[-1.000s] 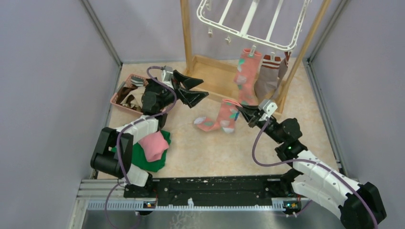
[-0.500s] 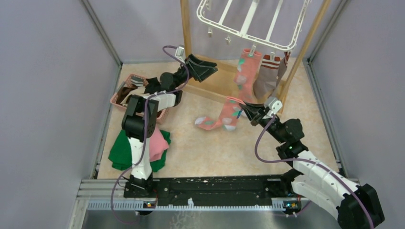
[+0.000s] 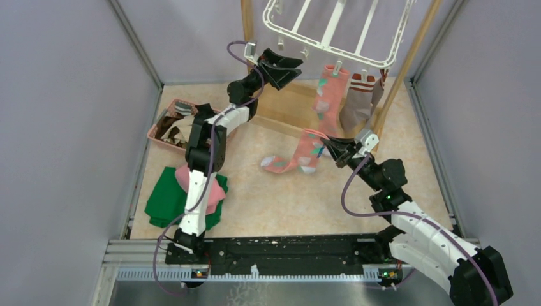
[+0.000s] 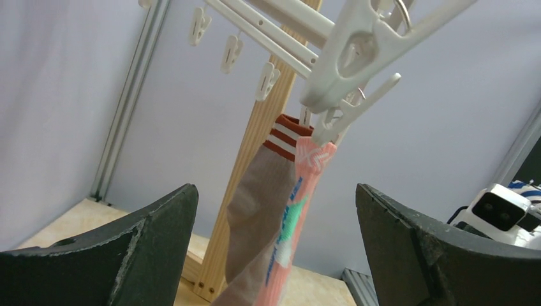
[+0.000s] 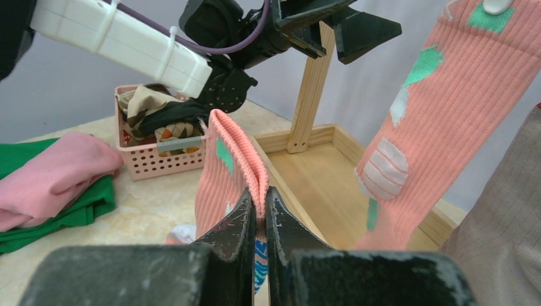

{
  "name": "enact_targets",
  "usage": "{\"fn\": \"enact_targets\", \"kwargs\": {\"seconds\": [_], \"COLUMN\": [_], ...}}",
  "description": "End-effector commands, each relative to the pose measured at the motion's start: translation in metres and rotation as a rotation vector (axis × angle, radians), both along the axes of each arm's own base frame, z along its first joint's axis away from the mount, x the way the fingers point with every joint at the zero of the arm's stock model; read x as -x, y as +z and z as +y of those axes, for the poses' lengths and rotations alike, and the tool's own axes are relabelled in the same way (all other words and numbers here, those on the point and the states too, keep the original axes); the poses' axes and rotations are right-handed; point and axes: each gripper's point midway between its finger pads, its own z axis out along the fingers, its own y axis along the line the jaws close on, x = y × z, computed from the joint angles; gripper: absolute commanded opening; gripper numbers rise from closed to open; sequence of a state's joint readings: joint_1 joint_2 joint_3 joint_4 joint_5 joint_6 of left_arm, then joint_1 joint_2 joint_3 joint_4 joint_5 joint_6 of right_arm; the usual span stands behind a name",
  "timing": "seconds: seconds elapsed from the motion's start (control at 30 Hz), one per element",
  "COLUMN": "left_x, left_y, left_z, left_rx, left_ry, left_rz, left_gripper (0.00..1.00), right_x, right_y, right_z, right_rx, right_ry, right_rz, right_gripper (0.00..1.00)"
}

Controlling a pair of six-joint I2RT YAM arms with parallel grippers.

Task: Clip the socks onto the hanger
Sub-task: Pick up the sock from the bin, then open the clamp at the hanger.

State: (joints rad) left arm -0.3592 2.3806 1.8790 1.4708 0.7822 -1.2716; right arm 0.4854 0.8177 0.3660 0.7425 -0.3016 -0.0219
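Top external view: the right gripper [image 3: 328,145] sits at the middle of the table [image 3: 287,204], its jaws closed tight on the cuff of a salmon pink sock [image 3: 300,156]. That sock hangs from the fingers, and its toe end lies on the table to the left. The right wrist view shows the folded cuff pinched between the two black fingertips [image 5: 245,217].

The left gripper [image 3: 295,68] is raised at the far side, jaws spread wide and holding nothing, just below the left near edge of the white hanger [image 3: 326,46]. The left wrist view looks between those open fingers at the hanger's dangling clips [image 4: 231,52].

The hanger hangs inside the wooden frame stand [image 3: 247,38] at the far end. Two socks are clipped to its near rim: a matching pink sock [image 3: 328,95] and, touching it on the right, a grey-brown sock [image 3: 356,105] with a red and white striped cuff.

A pink basket [image 3: 156,137] with more socks stands at the far left. Nearer on the left lies a green cloth [image 3: 163,201] with a pink cloth [image 3: 214,191] on top of it.
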Motion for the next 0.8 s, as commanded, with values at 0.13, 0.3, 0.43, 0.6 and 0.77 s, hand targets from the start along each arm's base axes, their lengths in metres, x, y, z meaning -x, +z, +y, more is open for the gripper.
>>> {"fn": "enact_targets", "kwargs": {"seconds": [0.13,0.3,0.43,0.6,0.77], "left_x": [0.045,0.046,0.05,0.054,0.06], "left_y": [0.05,0.062,0.071,0.077,0.084], "left_z": [0.006,0.008,0.01,0.011,0.011], "left_rx": [0.228,0.27,0.302,0.336,0.358], "left_ry": [0.006,0.029,0.017,0.0,-0.014], "left_rz": [-0.42,-0.464,-0.477,-0.478,-0.494], "left_gripper": [0.98,0.98,0.98,0.98,0.96], "right_x": [0.005,0.006,0.006,0.006,0.006], "right_y": [0.015,0.016,0.016,0.016,0.016], "right_z": [-0.002,-0.002,-0.002,-0.002,-0.002], "right_rx": [-0.035,-0.036,-0.036,-0.036,-0.035], "right_ry": [0.011,0.012,0.014,0.015,0.014], "right_rz": [-0.051,-0.054,-0.055,-0.054,-0.054], "right_gripper": [0.0,0.0,0.0,0.0,0.0]}}
